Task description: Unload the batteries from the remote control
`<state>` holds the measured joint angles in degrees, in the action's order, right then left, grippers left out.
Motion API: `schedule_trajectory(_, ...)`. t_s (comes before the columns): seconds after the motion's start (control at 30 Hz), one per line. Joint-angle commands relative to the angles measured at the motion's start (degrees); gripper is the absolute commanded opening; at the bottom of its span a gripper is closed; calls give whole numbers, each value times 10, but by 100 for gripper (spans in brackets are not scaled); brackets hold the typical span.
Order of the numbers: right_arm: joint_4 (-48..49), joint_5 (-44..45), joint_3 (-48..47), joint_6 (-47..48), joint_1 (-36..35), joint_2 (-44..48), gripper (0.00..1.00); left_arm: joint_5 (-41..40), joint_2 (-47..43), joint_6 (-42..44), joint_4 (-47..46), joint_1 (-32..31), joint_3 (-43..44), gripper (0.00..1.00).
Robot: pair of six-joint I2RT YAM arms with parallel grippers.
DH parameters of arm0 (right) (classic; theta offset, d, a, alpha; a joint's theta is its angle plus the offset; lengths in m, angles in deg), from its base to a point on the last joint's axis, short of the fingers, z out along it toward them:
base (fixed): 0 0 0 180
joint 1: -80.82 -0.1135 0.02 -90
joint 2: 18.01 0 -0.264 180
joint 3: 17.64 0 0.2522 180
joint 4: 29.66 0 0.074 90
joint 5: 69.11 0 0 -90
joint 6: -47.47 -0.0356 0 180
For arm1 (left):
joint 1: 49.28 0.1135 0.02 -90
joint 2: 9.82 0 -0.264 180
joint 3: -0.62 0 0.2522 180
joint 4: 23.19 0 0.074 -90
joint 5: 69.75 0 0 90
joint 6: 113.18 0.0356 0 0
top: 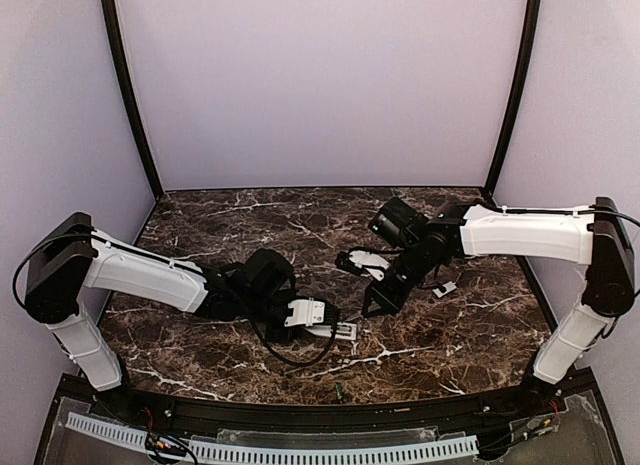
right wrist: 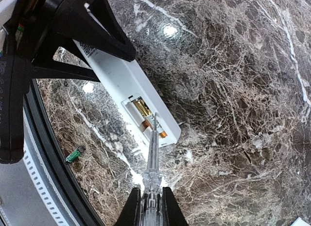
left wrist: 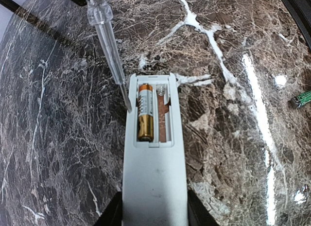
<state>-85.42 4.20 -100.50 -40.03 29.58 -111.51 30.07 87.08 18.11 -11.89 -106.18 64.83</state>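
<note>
Clamps the remote (left wrist: 153, 177) by its sides in the left gripper (left wrist: 154, 212), flat on the table (top: 250, 220) toward 6 o'clock of centre, its bay (left wrist: 168, 92) uncovered. Pinches a clear tool (right wrist: 153, 148) in the right gripper (right wrist: 151, 205), tip at the bay's rim, 9 o'clock of the one seated battery (left wrist: 145, 114) in the left wrist view. Shows a bare slot (left wrist: 163, 123) at that battery's 3 o'clock, a green battery (left wrist: 303, 98) loose farther that way.

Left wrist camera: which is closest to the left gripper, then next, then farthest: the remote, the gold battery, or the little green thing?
1. The remote control, clamped in the left gripper.
2. The gold battery, in the open compartment farther up the remote.
3. The little green thing, on the table at far right.
</note>
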Motion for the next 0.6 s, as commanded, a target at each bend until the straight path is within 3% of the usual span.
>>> schedule_trajectory(0.0, 17, -6, 3, -7, -6, -12, 0, 1, 2, -3, 16, -5, 11, 1)
schedule_trajectory(0.57, 16, -1, 11, -16, -10, -18, 0, 4, 5, -4, 20, -5, 13, 0)
